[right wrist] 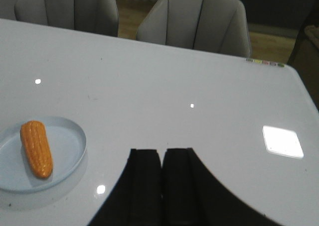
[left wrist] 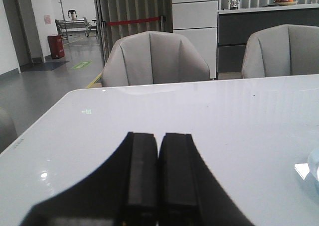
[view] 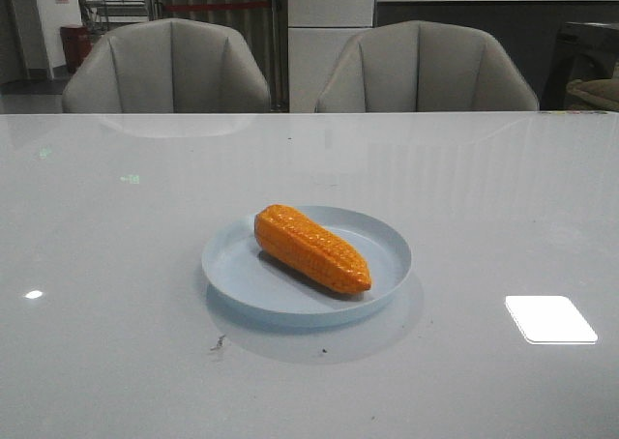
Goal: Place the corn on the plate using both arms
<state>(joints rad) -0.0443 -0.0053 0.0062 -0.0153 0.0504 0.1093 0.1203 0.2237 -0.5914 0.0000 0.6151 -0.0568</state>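
Left wrist view: we see the left gripper [left wrist: 158, 151] with its 2 fingers pressed together, empty. The corn [view: 311, 248] lies on the plate [view: 232, 265], well apart from the right gripper [right wrist: 162, 161], its fingers also together.

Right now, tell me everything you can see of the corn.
The corn is an orange, tapered toy cob with rows of bumpy kernels and a glossy, plastic-looking skin. It lies on its side inside the pale blue plate, set diagonally: in the front view the thick blunt end points back and left, the narrow tip forward and right, near the rim. Only the plate touches it; no gripper is near it. It looks whole and undamaged.
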